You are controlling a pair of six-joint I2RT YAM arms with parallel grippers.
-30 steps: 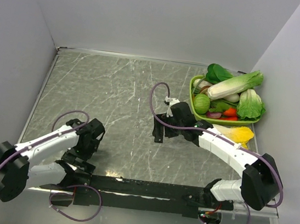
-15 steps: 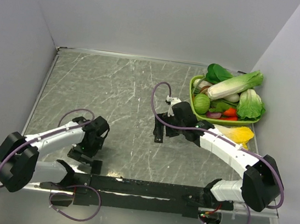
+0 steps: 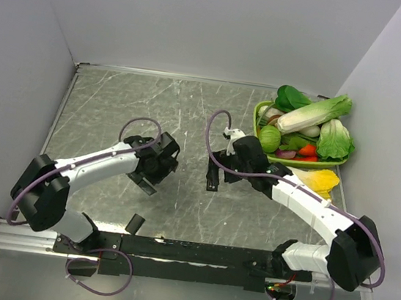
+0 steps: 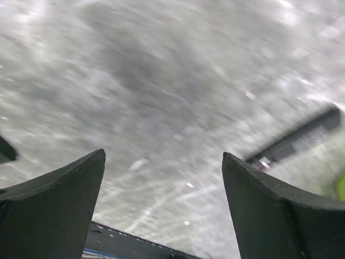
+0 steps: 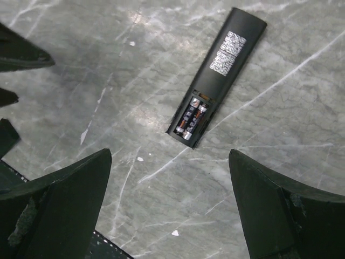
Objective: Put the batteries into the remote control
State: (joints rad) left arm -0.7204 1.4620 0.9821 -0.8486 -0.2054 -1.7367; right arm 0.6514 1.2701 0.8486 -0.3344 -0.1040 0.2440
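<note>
Finds the remote control (image 5: 218, 75) lying back-up on the table (image 5: 108, 65), with the batteries (image 5: 191, 117) side by side in the uncovered bay at its near end, apparently seated. Holds the right gripper (image 5: 170, 156) just above that end, jaws wide apart and clamped on nothing. Shows the left gripper (image 4: 163, 156) likewise with jaws apart and empty, over the table, with a blurred dark bar, probably the remote, off to its right. Puts the small black cover (image 3: 134, 223) well apart from the remote, near the front edge of the table. Could go wrong in a few ways from here. Could nudge the light, slim remote sideways by coming down off-centre with one finger, spinning it on the smooth stone. Could press on the exposed cells and pop one off its contacts, sending it rolling. Could crowd both grippers into the same narrow space around the remote and clip one against the other. Cannot confirm polarity or full seating from these views, so might end up closing the bay over a cell sitting proud. Might also fumble the flat cover, hard to pinch off a flat table.
</note>
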